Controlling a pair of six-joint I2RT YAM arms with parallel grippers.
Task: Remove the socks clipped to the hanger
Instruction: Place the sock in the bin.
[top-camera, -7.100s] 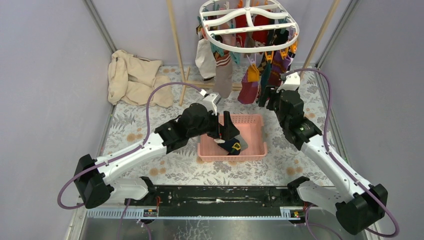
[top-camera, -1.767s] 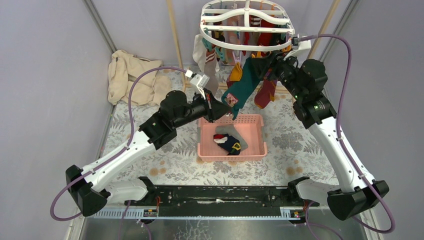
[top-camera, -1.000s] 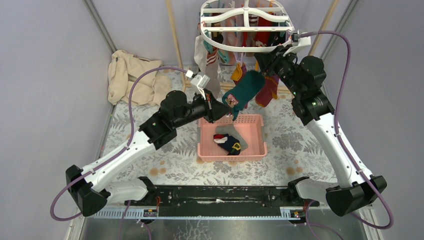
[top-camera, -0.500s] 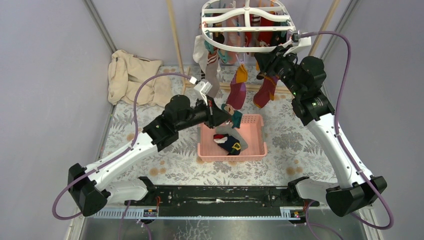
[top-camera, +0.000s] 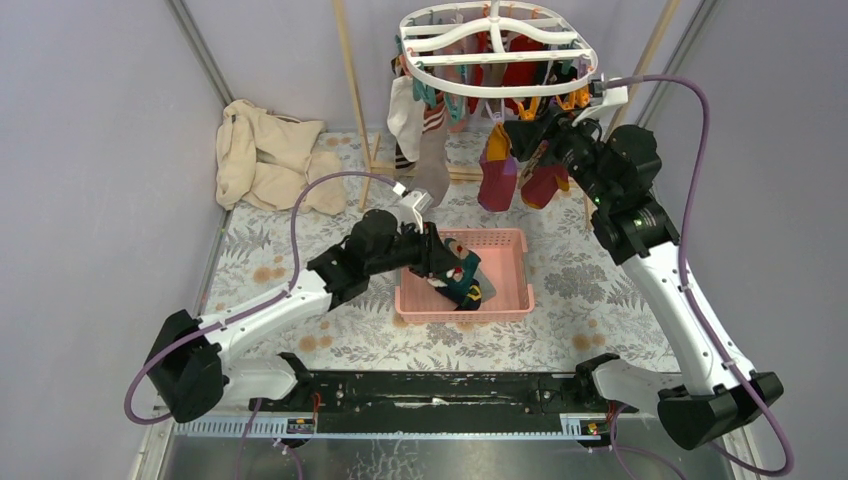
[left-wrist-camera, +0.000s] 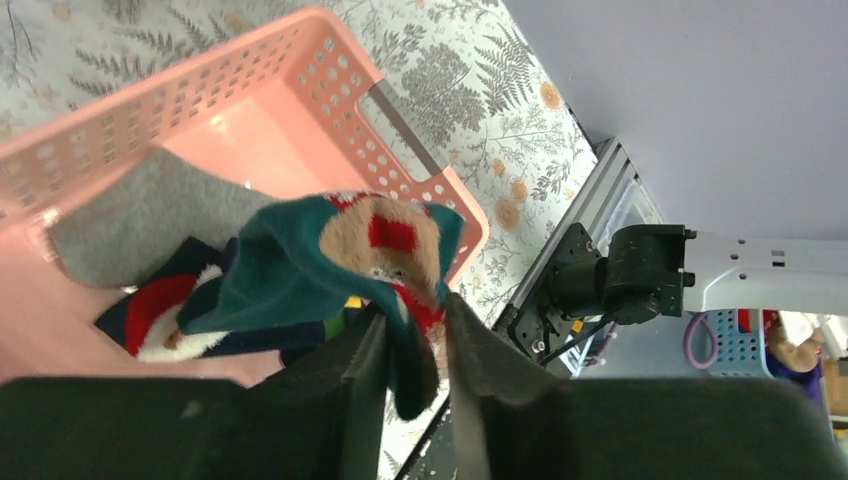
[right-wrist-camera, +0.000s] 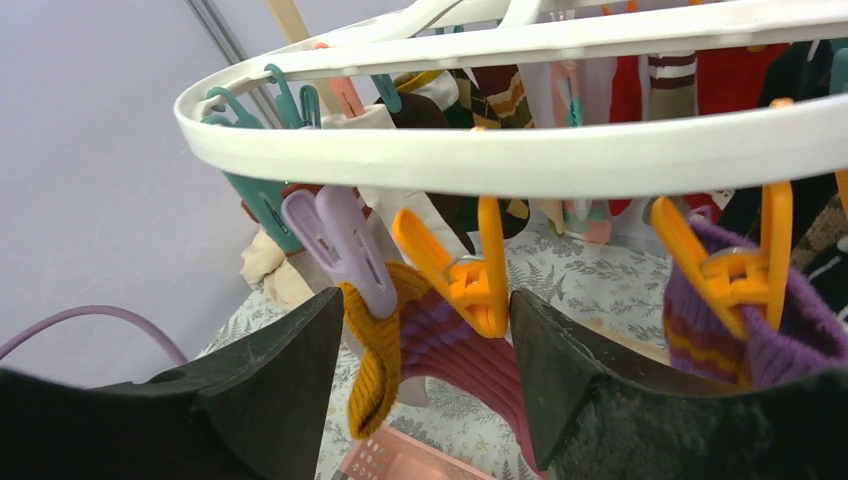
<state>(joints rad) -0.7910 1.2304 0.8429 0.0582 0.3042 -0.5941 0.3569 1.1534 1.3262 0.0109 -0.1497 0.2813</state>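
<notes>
On my left wrist feed the left gripper (left-wrist-camera: 410, 375) hangs over the pink basket (left-wrist-camera: 200, 90), its jaws pinched on the teal sock (left-wrist-camera: 290, 270). A fold of the sock fills the narrow gap between the fingers (left-wrist-camera: 365, 370). The rest of it, with a brown and red patch, droops toward the basket floor. Under it in the basket I see a grey sock (left-wrist-camera: 130, 215) and a navy sock (left-wrist-camera: 160, 320) with a red and white end.

From the top camera, the basket sits on the floral table just ahead of the arm bases, and a beige cloth (top-camera: 265, 155) is heaped at the far left.

The right gripper (right-wrist-camera: 425, 310) is up at the near rim of the hanger (right-wrist-camera: 500, 150), which hangs above the far end of the table. Its jaws are spread wide and grip nothing. Between them hang an orange clip (right-wrist-camera: 470, 280) and a maroon sock (right-wrist-camera: 440, 340) with a mustard cuff. A purple clip (right-wrist-camera: 335, 245) bites that cuff, close to the finger on the left of the view. More socks (top-camera: 497, 170) dangle from clips all round the rim, among them a purple striped sock (right-wrist-camera: 780, 330) held by another orange clip.
</notes>
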